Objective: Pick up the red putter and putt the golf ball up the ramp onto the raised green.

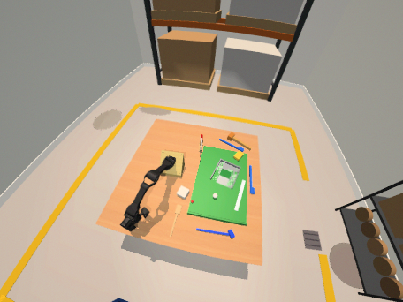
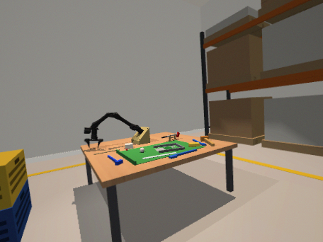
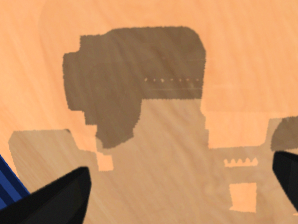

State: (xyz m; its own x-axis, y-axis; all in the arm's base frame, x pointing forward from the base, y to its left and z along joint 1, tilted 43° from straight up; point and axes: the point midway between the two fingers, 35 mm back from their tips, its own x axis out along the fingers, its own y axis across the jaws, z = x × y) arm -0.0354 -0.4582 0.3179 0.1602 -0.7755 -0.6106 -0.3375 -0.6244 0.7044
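A: Distance is the first worry. The end effector (image 1: 131, 219) hangs over the near-left corner of the worktop (image 1: 133, 177), fingers spread wide with nothing between them, while the red putter (image 1: 201, 143) lies at the far edge, just beyond the green mat (image 1: 208, 205).

B: And the golf ball (image 1: 215, 195)?

A: On the mat, below the raised green (image 1: 226, 174).

B: So what might go wrong?

A: Wrong tool, I'd judge. A wooden putter (image 1: 175, 219) lies nearest, and blue putters (image 1: 216, 232) sit around the mat. Grabbing one of those fails the task.

B: Anything else?

A: Reaching across could clip the white block (image 1: 183, 192) or nudge the ball off its spot.
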